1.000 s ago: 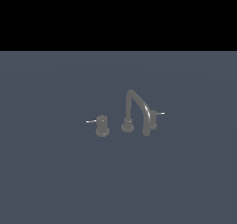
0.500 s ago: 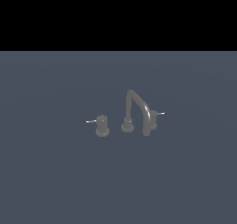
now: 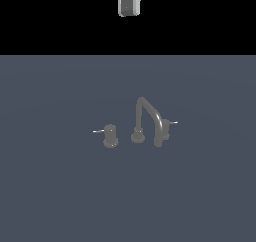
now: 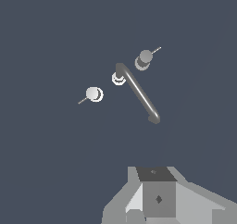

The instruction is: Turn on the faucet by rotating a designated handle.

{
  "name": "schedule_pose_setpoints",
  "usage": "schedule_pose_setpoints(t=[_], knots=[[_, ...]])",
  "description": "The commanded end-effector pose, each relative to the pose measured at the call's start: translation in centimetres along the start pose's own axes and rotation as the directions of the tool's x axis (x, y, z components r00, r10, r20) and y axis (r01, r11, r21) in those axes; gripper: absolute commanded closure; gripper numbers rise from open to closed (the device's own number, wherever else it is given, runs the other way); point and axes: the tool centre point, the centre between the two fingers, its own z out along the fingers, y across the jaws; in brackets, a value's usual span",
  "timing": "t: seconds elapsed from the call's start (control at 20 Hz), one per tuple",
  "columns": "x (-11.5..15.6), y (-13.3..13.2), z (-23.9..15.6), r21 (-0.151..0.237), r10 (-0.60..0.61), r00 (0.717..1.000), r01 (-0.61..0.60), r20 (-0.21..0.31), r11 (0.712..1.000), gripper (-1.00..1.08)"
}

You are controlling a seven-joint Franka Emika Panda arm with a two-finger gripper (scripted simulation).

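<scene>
Exterior view: dark grey three-piece faucet (image 3: 141, 120) with arched gooseneck spout sits mid-floor. Target handle, a stubby dark knob with pale pin (image 3: 165, 125), is behind the spout on that view's right. Pale grey gripper (image 3: 128, 6) hangs high above, well apart; jaw state can't tell.

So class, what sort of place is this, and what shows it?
Probably a simulated test scene, not a real washroom: a bare grey floor, a lone faucet fixed to no sink, a black void behind.
</scene>
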Motion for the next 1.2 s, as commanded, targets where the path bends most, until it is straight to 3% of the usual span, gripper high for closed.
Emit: schedule_pose_setpoints(t=[0.0, 0.3, 0.6, 1.15], knots=[[1.5, -0.3, 1.9, 0.001, 0.062, 0.998, -0.062, -0.001, 0.998, 1.08], [5.1, -0.7, 6.2, 0.003, 0.199, 0.980, -0.199, -0.002, 0.980, 1.08], [8.6, -0.6, 10.2, 0.005, 0.328, 0.945, -0.328, -0.004, 0.945, 1.08], [15.0, 0.9, 17.8, 0.006, 0.549, 0.836, -0.549, -0.007, 0.836, 1.08]])
